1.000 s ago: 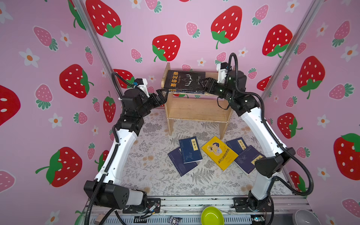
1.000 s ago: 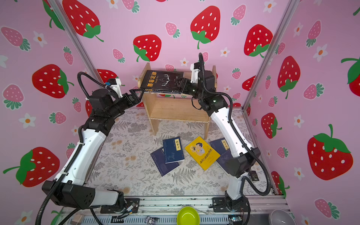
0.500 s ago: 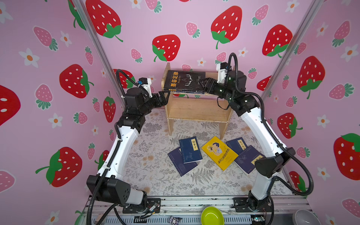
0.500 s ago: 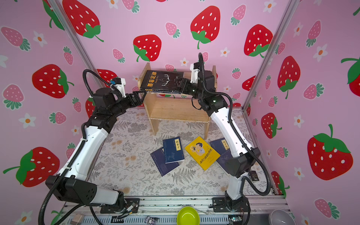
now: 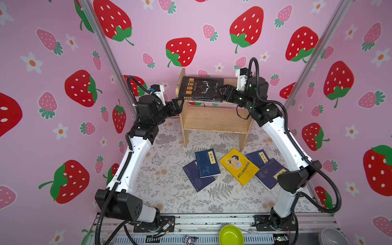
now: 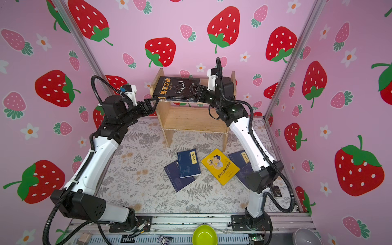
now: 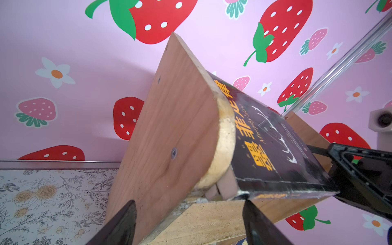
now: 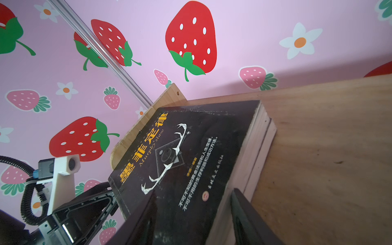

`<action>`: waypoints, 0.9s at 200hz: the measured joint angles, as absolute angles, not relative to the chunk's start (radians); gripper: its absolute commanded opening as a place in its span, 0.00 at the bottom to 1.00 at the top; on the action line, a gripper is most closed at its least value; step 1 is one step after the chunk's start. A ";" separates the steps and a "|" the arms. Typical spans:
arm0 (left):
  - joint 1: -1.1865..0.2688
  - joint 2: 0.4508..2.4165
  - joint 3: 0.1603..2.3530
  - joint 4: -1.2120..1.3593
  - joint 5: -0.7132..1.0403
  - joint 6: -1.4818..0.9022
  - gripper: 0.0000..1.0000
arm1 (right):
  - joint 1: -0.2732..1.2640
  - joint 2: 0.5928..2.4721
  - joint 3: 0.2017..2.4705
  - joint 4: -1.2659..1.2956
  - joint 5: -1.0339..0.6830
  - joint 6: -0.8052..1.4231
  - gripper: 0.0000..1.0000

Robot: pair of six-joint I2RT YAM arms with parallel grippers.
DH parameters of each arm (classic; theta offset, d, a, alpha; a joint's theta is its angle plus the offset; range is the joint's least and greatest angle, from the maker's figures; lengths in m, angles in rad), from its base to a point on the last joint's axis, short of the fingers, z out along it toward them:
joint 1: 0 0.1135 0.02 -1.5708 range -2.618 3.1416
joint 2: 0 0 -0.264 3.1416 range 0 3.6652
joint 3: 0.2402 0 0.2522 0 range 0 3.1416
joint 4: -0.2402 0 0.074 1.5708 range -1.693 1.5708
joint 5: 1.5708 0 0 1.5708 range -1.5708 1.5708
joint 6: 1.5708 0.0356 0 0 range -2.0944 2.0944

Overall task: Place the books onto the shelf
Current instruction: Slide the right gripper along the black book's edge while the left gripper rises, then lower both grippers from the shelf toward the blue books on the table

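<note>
The black book (image 5: 200, 89) with antlers lies flat on the top tier of the wooden shelf (image 5: 212, 121), on top of another book. Its front edge overhangs the tier. My right gripper (image 5: 219, 91) is shut on its right end; in the right wrist view one finger lies on the cover (image 8: 191, 152) and the other against the page edges. My left gripper (image 5: 180, 104) is open at the shelf's left side panel (image 7: 174, 127), one finger outside it, the other by the book's corner. A yellow book (image 5: 238, 165) and several navy books (image 5: 206, 163) lie on the table.
A green bowl (image 5: 230, 235) and a grey bowl (image 5: 333, 236) sit by the front rail. Pink strawberry walls close in on three sides, with metal posts in the back corners. The shelf's lower tier holds nothing. A floral mat (image 5: 165, 169) covers the table.
My left gripper has moved right, up to the shelf's left side panel, and its jaws have narrowed. The right gripper and the black book have stayed put.
</note>
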State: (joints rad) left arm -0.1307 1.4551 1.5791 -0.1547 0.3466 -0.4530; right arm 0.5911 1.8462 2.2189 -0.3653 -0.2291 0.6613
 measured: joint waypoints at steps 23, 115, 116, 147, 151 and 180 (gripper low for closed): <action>-0.131 1.465 1.589 -0.154 0.346 -0.461 0.74 | 0.591 1.846 2.219 -0.364 -0.228 0.661 0.57; -0.130 1.449 1.571 -0.157 0.324 -0.480 0.81 | 0.591 1.846 2.219 -0.360 -0.227 0.653 0.64; -0.130 1.448 1.570 -0.157 0.324 -0.480 0.82 | 0.591 1.846 2.219 -0.359 -0.227 0.653 0.64; -0.129 1.369 1.512 -0.167 0.322 -0.474 0.89 | 0.577 1.836 2.216 -0.361 -0.216 0.638 0.66; -0.129 1.360 1.505 -0.171 0.322 -0.476 0.89 | 0.575 1.832 2.215 -0.363 -0.212 0.633 0.67; -0.129 1.253 1.462 -0.194 0.322 -0.463 0.95 | 0.561 1.784 2.198 -0.366 -0.186 0.584 0.72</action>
State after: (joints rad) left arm -0.1287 1.2533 1.4624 -0.1940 0.3218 -0.4633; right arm 0.5613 1.7836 2.1983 -0.3656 -0.1860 0.5842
